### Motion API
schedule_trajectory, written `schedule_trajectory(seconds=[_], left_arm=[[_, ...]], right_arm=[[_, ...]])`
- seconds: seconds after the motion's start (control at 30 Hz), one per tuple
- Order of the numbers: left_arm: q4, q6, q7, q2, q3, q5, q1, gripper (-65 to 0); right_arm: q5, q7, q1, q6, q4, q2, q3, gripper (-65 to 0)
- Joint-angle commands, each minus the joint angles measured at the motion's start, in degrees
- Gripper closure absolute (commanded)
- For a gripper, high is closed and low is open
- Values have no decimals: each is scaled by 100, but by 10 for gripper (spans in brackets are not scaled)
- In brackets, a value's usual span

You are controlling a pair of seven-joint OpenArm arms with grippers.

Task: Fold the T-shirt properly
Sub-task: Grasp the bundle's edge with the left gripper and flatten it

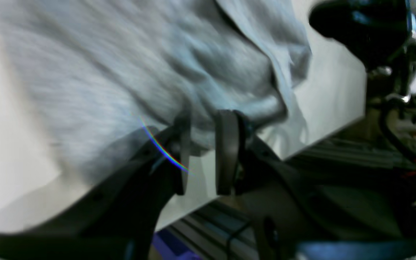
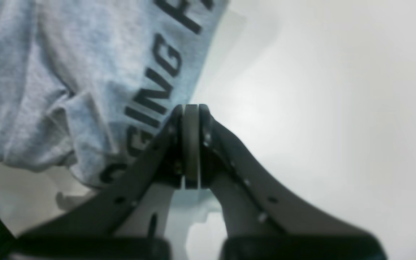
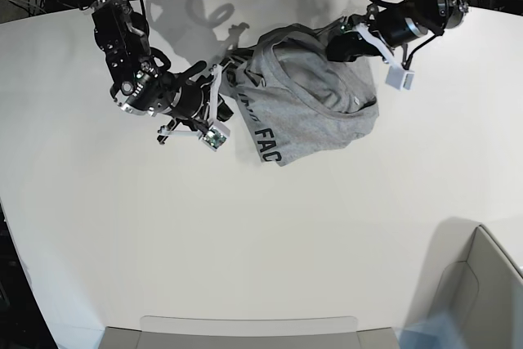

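Mid-fold step, I judge: left gripper (image 1: 202,159) is standing parted and empty just short of the bunched T-shirt (image 3: 310,108), soft heather-grey knit with black block lettering lying beside the pinched-shut, empty right gripper (image 2: 191,108), so regrasping an edge is probably coming next

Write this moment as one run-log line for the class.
T-shirt: bunched, lettering partly showing | left end effector: open at the shirt's edge | right end effector: shut, empty, beside the shirt | table: white | fold: not done
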Motion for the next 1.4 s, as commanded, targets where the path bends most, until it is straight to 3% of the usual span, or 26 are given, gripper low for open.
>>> schedule_trajectory(seconds=[0.0,0.1,0.23,0.43,0.7,0.8,0.9,1.07,1.37], left_arm=[[73,155,-46,-48,-7,-124,-12,-159],[55,516,-55,-48,142,-124,-12,-186],[-94,718,-55,-57,406,-124,-21,-188],[-868,727,-55,-75,608,-124,-329,-188],[-894,665,-55,-75,626,-133,-320,-186],[-903,560,-19,-66,670,-133,-355,-141],[-920,489,-19,-75,872,-124,-557,0],[-982,463,-28,-154,775,-168,-584,0],[-287,463,25,-215,-130,-282,-214,0]], right_arm=[[40,123,100,13,134,32,31,0],[40,123,100,13,178,32,31,0],[40,123,100,13,196,40,31,0],[40,123,100,13,196,40,31,0],[40,123,100,13,196,146,31,0],[40,123,100,13,196,146,31,0],[40,123,100,13,196,137,31,0],[40,123,100,13,196,155,31,0],[40,123,21,22,196,111,488,0]])
